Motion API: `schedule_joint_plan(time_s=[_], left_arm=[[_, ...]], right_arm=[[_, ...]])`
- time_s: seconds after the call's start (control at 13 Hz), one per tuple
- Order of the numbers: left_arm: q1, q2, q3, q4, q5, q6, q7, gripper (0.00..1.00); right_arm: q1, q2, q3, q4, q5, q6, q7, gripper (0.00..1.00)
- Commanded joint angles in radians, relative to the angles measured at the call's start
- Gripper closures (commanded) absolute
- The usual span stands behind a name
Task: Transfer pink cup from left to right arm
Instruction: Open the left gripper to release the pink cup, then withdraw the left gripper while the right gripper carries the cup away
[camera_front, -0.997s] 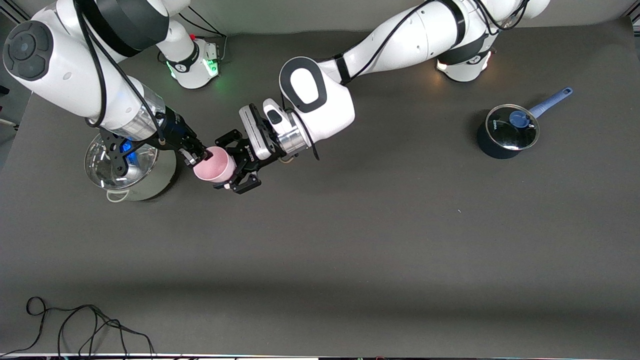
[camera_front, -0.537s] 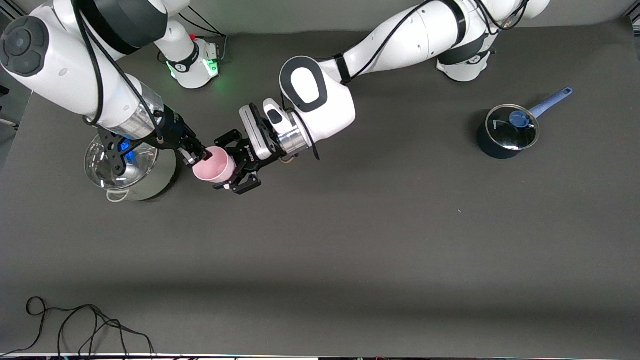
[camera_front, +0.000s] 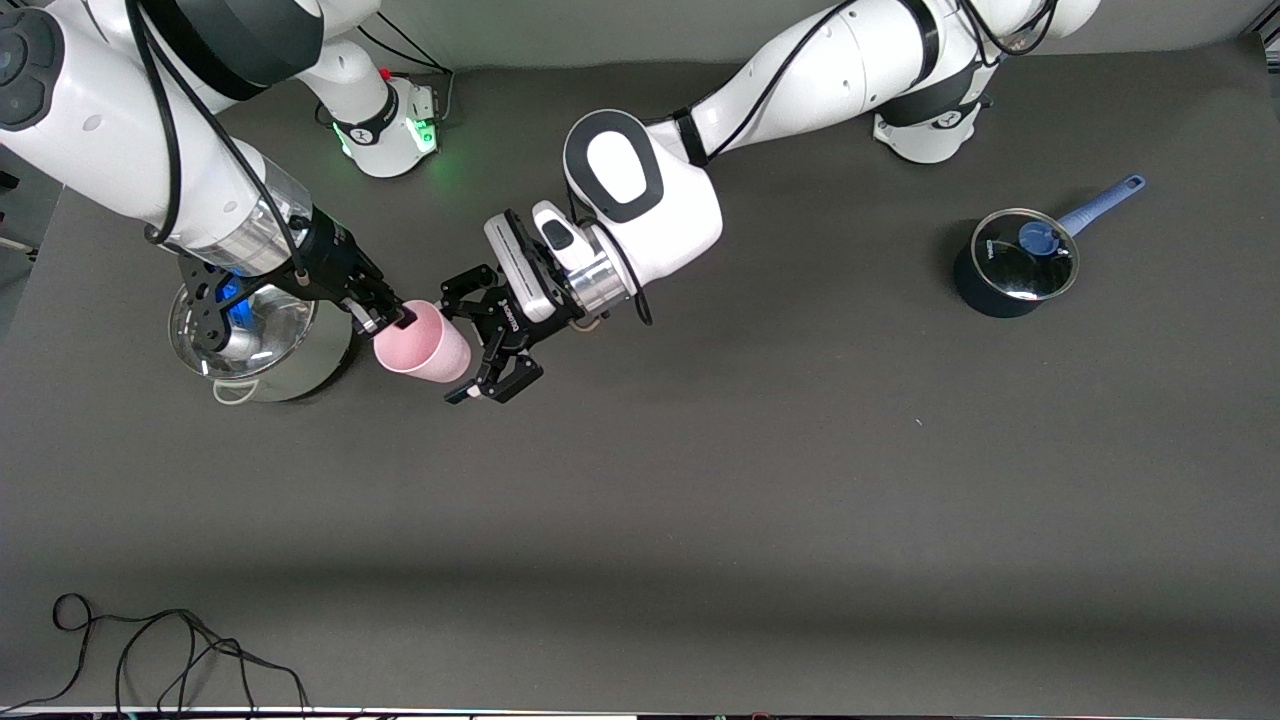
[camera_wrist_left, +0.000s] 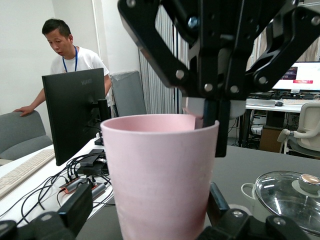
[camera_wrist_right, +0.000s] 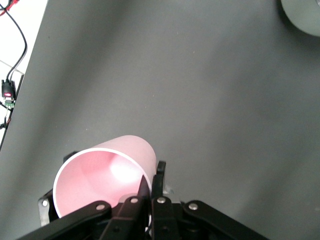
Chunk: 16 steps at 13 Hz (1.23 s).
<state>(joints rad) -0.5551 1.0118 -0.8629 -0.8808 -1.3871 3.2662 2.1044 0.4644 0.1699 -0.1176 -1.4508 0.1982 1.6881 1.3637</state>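
The right gripper (camera_front: 393, 318) has its fingers (camera_wrist_right: 144, 192) pinched together on the rim of the pink cup (camera_front: 421, 343), one finger inside the mouth and one outside the wall; in the right wrist view the two tips meet on the thin rim with almost no gap between them. The cup hangs from these fingers in the air over the dark table (camera_front: 700, 480), tilted, with its open mouth turned toward the right arm's end.

The left gripper (camera_front: 486, 344) stands with its fingers spread wide, one on each side of the cup's closed end; in the front view a small gap shows between them and the cup wall, so they seem not to press it; in the left wrist view the cup (camera_wrist_left: 160, 175) fills the space between the two fingers (camera_wrist_left: 75, 210), and whether the pads touch the wall I cannot tell.

Just beside the right gripper's fingers, under the right wrist, a steel pot (camera_front: 265, 345) with a glass lid stands on the table; well apart from both grippers, toward the left arm's end, stands a dark saucepan (camera_front: 1012, 265) with a blue handle and a glass lid.
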Motion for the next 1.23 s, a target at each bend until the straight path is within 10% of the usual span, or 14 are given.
schedule_joint_plan(time_s=[0.0, 0.61, 1.15], left_arm=[[-0.011, -0.018, 0.028, -0.007, 0.011, 0.018, -0.02, 0.0], [0.233, -0.09, 0.031, -0.275, 0.154, -0.12, -0.011, 0.0], [0.519, -0.174, 0.033, -0.473, 0.347, -0.52, -0.014, 0.0]], right_arm=[[0.005, 0.039, -0.004, 0.047, -0.066, 0.016, 0.011, 1.0], [-0.182, 0.117, -0.019, 0.151, -0.155, 0.041, -0.393, 1.0], [-0.352, 0.128, -0.022, 0.147, -0.154, 0.039, -0.866, 1.0]])
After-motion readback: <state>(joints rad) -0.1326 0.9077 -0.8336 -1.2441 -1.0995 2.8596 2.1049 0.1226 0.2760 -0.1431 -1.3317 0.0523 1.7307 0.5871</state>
